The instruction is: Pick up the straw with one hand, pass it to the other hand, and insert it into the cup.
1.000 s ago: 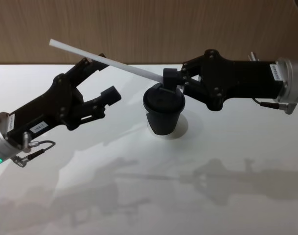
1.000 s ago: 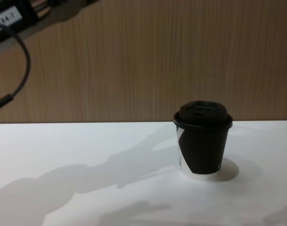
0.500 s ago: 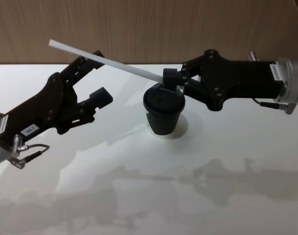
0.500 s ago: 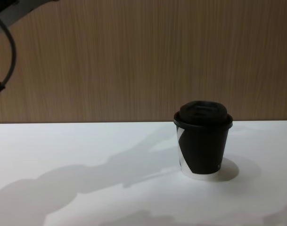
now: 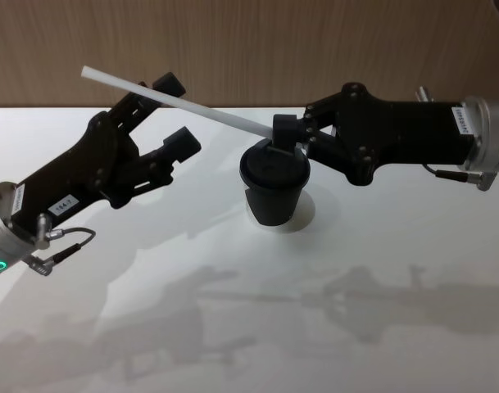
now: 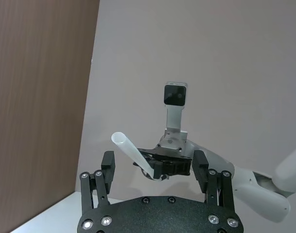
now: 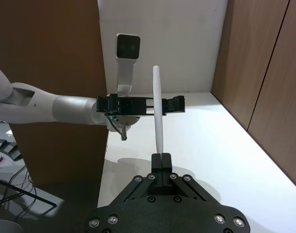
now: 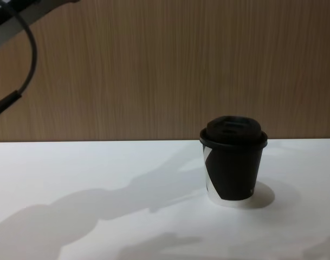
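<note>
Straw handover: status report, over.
Right tool shut on straw, above cup. Left tool open, straddling straw. Cup upright, lidded.

My right pincer (image 5: 286,129) hangs just above the small black paper cup with a domed lid (image 5: 274,190), clamped on one end of the thin white straw (image 5: 216,114). The straw slants up and leftward, barring the gap between my arms. My left pincer (image 5: 177,112) straddles it, jaws spread. Around the cup the glossy white table (image 5: 356,327) lies bare left, right and front. The brown wood-panel wall (image 5: 249,41) closes the back.
</note>
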